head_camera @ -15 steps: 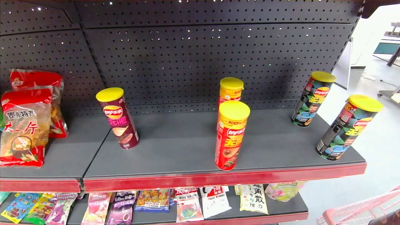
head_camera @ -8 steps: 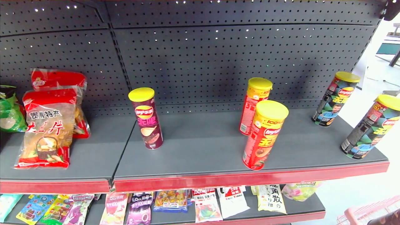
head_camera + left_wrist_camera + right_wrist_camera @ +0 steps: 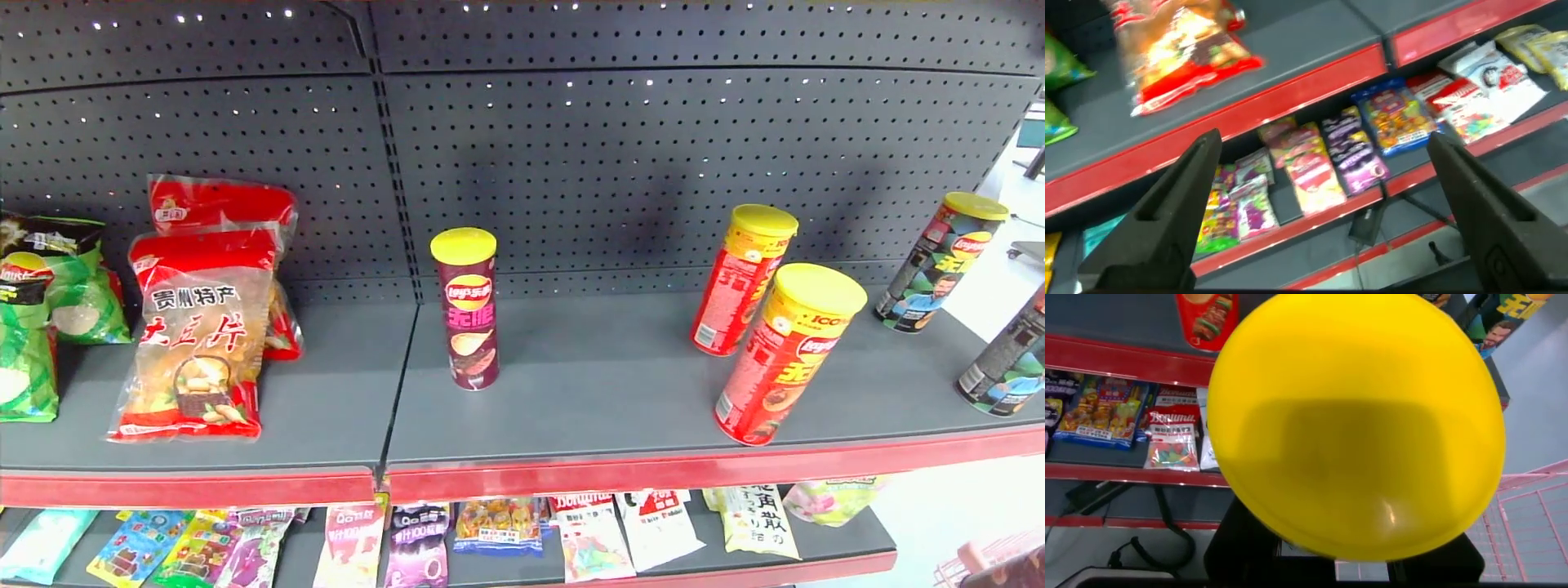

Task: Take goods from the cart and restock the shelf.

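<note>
So the right gripper (image 3: 1339, 567) is clamped on a yellow-lidded chip can (image 3: 1355, 425), just in front of the shelf (image 3: 620, 392). The left gripper (image 3: 1324, 139) is wide open, empty. Shelf count: one purple can (image 3: 467, 310), two red cans (image 3: 741, 282), two dark cans (image 3: 939, 253).

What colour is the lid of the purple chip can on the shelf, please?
Yellow lid, best in head view.

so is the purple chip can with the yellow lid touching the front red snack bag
Apart. The head view shows bare grey shelf between the purple can and the front red bag.
</note>
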{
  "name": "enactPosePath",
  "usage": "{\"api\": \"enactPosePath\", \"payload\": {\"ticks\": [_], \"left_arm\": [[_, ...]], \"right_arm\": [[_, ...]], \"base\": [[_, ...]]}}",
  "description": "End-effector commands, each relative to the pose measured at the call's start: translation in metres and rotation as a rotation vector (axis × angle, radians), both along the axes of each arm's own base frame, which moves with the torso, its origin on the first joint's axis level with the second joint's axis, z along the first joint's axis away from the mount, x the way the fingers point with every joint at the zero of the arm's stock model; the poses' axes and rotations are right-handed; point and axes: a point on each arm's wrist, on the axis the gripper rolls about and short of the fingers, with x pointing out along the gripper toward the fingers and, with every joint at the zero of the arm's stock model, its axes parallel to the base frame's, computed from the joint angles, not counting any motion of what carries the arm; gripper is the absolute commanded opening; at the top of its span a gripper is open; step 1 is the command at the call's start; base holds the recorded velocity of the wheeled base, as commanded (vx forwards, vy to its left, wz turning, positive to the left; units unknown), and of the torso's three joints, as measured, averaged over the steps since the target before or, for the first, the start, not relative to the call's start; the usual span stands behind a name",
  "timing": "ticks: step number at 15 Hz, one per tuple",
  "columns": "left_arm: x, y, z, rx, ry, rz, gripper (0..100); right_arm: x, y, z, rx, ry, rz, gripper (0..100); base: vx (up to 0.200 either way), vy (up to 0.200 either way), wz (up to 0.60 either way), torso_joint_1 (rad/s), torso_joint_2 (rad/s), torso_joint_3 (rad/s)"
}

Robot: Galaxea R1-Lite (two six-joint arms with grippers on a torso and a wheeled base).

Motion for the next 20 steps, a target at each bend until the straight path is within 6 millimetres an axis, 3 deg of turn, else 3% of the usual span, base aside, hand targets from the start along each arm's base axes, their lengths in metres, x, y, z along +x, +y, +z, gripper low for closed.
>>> {"api": "enactPosePath", "payload": {"ticks": [1, 6, 8, 10, 13, 14, 15, 18, 20], "left_arm": [[0.000, 0.000, 0.000, 0.000, -0.003, 0.002, 100], [0.000, 0.000, 0.000, 0.004, 0.004, 0.000, 100], [0.008, -0.003, 0.004, 0.034, 0.079, 0.017, 100], [0.024, -0.010, 0.020, 0.004, 0.105, 0.029, 100], [0.077, -0.037, 0.076, -0.292, 0.237, -0.109, 100], [0.085, -0.041, 0.082, -0.302, 0.264, -0.144, 100], [0.107, -0.053, 0.088, -0.284, 0.318, -0.223, 100], [0.166, -0.077, 0.085, -0.240, 0.289, -0.268, 100], [0.192, -0.090, 0.084, -0.259, 0.267, -0.340, 100]], "right_arm": [[0.000, 0.000, 0.000, -0.001, 0.000, 0.001, 0], [-0.010, -0.003, -0.006, -0.030, -0.050, 0.016, 0], [-0.013, -0.004, -0.006, -0.034, -0.076, 0.010, 0], [-0.017, -0.005, -0.006, -0.039, -0.101, 0.016, 0], [-0.021, -0.006, -0.010, -0.031, -0.118, 0.028, 0], [-0.021, -0.006, -0.010, -0.029, -0.118, 0.028, 0], [-0.021, -0.006, -0.010, -0.025, -0.121, 0.029, 0], [-0.021, -0.006, -0.010, -0.020, -0.121, 0.032, 0], [-0.020, -0.006, -0.010, -0.007, -0.117, 0.041, 0]], "base": [[0.000, 0.000, 0.00, 0.000, 0.00, 0.000], [0.000, 0.000, 0.00, 0.000, 0.00, 0.000], [0.000, 0.000, 0.00, 0.000, 0.00, 0.000], [0.000, 0.000, 0.00, 0.000, 0.00, 0.000], [0.000, 0.000, 0.00, 0.000, 0.00, 0.000], [0.000, 0.000, 0.00, 0.000, 0.00, 0.000], [0.000, 0.000, 0.00, 0.000, 0.00, 0.000], [0.000, 0.000, 0.00, 0.000, 0.00, 0.000], [0.000, 0.000, 0.00, 0.000, 0.00, 0.000]]}}
